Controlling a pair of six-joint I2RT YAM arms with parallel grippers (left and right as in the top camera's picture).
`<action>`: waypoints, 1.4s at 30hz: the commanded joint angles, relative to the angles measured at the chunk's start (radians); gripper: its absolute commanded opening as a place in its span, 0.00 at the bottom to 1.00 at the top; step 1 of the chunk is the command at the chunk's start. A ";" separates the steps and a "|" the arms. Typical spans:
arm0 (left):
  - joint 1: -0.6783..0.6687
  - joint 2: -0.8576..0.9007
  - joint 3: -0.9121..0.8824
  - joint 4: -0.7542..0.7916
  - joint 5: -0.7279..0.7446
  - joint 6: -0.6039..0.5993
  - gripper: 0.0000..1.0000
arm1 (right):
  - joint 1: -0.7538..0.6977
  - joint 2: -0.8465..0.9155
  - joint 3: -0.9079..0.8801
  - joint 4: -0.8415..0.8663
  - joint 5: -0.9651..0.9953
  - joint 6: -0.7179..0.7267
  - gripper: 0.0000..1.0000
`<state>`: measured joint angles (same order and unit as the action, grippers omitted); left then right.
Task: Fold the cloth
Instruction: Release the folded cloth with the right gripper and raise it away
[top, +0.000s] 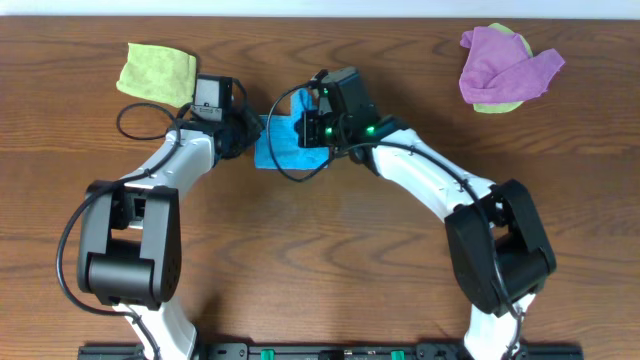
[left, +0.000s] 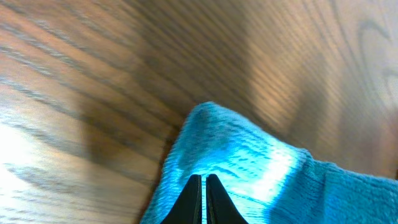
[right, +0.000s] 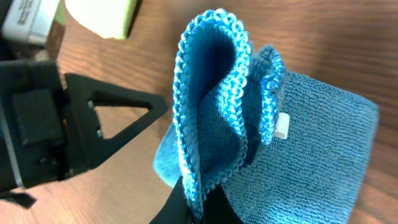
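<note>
Open tabletop (top: 330, 250) mid-front; green cloth (top: 157, 70) far left, purple cloth (top: 505, 65) far right.

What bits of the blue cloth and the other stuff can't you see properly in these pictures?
- Overhead: the right arm's wrist covers part of the cloth, hiding its fold.
- Left wrist: the cloth runs off the bottom and right edges; the table is blurred.
- Right wrist: the white tag is too small to read.
- Overhead: the purple cloth hides most of a green cloth under it.
</note>
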<state>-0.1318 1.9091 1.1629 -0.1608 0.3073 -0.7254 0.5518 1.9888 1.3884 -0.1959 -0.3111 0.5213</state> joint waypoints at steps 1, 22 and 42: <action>0.016 -0.021 0.020 -0.030 -0.018 0.058 0.06 | 0.019 0.008 0.023 0.006 -0.011 -0.022 0.01; 0.055 -0.047 0.020 -0.103 -0.161 0.102 0.06 | 0.032 0.149 0.208 -0.063 -0.038 -0.022 0.01; 0.178 -0.150 0.020 -0.104 -0.166 0.113 0.06 | 0.092 0.216 0.229 -0.093 -0.037 -0.029 0.03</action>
<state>0.0425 1.7889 1.1637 -0.2623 0.1524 -0.6273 0.6258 2.1841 1.5982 -0.2878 -0.3382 0.5098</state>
